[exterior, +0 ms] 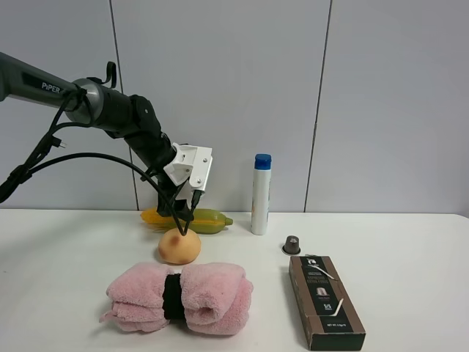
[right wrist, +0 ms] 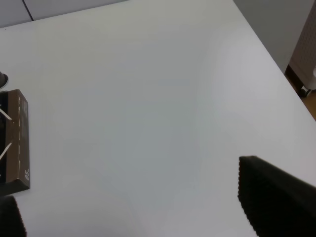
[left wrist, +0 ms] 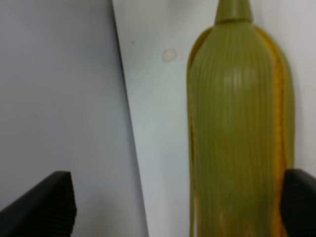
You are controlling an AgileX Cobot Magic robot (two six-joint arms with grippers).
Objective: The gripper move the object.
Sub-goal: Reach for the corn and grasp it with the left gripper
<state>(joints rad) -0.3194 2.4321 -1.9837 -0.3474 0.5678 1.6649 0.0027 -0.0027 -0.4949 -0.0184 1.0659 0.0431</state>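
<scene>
The object, a toy corn cob (exterior: pixel 201 221) with green husk and yellow kernels, lies on the white table near the back wall, behind a tan ball. My left gripper (exterior: pixel 184 218) hangs over its left part, pointing down. The left wrist view shows the corn cob (left wrist: pixel 237 128) lying lengthwise between the black fingertips (left wrist: pixel 44 207). It sits close to one fingertip and far from the other, so the left gripper (left wrist: pixel 173 210) is open. My right gripper (right wrist: pixel 143 212) is open over bare table with nothing between its fingers; it is outside the exterior high view.
A tan peach-like ball (exterior: pixel 179 247) sits just in front of the corn, with a pink rolled towel (exterior: pixel 179 297) nearer the front. A white bottle (exterior: pixel 261 194), a small capsule (exterior: pixel 292 244) and a brown box (exterior: pixel 325 301) stand to the right. The table edge (right wrist: pixel 276 64) shows in the right wrist view.
</scene>
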